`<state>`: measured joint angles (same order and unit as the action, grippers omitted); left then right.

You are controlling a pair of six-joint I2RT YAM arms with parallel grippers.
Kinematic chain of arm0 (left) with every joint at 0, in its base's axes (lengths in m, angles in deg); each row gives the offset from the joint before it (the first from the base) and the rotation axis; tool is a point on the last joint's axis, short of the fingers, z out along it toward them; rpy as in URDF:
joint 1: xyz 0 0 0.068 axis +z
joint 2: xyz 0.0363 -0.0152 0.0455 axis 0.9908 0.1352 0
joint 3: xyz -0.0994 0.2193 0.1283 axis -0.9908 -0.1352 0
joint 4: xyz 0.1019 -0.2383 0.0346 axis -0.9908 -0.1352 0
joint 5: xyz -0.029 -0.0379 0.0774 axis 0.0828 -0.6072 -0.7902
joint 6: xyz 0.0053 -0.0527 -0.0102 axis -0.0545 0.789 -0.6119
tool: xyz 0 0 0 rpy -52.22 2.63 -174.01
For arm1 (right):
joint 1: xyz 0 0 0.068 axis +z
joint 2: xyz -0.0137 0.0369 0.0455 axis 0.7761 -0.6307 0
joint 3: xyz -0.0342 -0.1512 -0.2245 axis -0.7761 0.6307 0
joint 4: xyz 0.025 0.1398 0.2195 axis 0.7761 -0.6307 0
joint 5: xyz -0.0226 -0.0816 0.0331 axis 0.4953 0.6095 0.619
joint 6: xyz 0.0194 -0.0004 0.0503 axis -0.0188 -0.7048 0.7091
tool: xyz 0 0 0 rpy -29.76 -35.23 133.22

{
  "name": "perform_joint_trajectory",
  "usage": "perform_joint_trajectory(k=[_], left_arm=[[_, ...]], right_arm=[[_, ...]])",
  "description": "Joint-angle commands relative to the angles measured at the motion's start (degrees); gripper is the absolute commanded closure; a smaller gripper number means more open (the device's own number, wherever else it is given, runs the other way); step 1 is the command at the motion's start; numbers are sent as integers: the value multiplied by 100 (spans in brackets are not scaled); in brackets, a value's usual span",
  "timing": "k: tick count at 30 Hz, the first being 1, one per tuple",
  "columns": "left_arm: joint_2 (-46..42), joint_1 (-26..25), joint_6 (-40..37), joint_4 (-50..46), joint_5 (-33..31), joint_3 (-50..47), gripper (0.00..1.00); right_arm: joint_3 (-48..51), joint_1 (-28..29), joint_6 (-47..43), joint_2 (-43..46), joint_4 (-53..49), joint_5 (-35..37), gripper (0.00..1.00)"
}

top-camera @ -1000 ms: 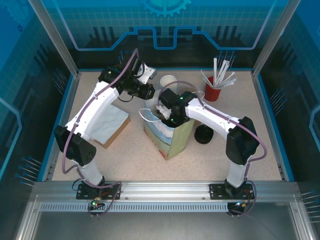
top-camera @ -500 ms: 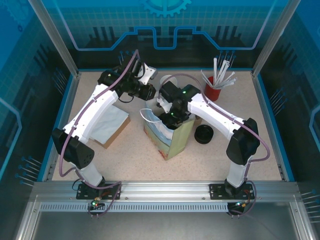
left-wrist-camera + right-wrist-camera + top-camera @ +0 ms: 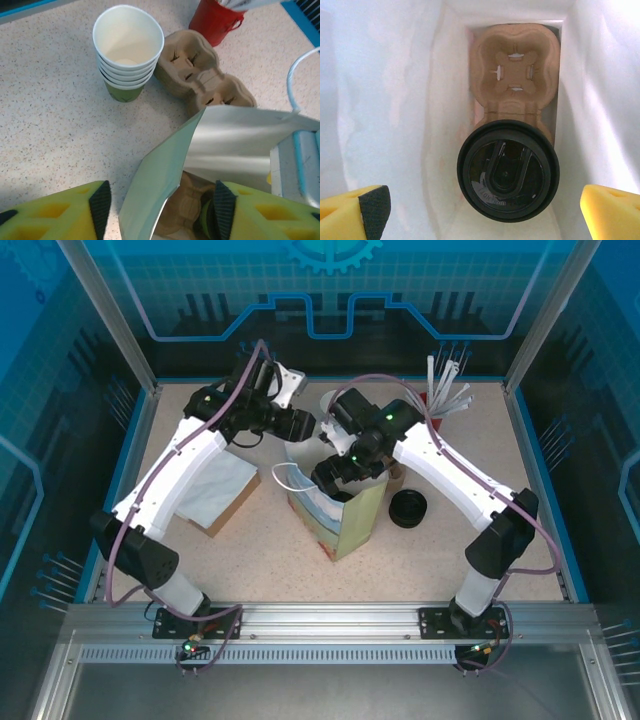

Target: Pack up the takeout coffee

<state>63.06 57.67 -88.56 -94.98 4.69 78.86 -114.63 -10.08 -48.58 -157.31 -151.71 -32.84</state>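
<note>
Black-lidded takeout coffee (image 3: 508, 170) is sitting between the right gripper (image 3: 489, 207)'s wide-open, empty fingers; left gripper (image 3: 161, 205) is straddling the bag (image 3: 225, 145)'s rim, parted, gripping nothing; rising straight out looks safest

Top cam high behind bases, whole speckled beige table (image 3: 270, 550); both wrist cams close on the open pale-green paper bag (image 3: 362, 512), right one straight down inside.

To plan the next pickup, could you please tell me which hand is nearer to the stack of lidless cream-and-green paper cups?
Left. The left hand is at the rim of the pale green paper bag, the stack just beyond; the right hand is over the bag's mouth, farther off.
</note>
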Motion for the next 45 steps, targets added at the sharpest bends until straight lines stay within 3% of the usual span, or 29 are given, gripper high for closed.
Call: perform_joint_trajectory(k=[1,11,23,31,37,45], left_arm=[[-221,136,202,173,30,-91,36],[-707,556,431,459,516,-440,19],[-1295,879,701,836,831,-945,10],[-1775,1075,970,1133,849,-1335,5],[-2156,1129,1044,1237,691,-1479,2],[-2968,1205,1245,1573,64,-2170,1]], right_arm=[[-194,-82,106,170,-227,-159,0],[-446,-65,187,243,-328,-262,0],[-1185,-88,314,507,-508,-308,0],[-1879,-402,316,783,-676,-266,5],[-2041,-966,248,1110,-741,-50,8],[-1765,-2518,67,1653,-731,-24,10]])
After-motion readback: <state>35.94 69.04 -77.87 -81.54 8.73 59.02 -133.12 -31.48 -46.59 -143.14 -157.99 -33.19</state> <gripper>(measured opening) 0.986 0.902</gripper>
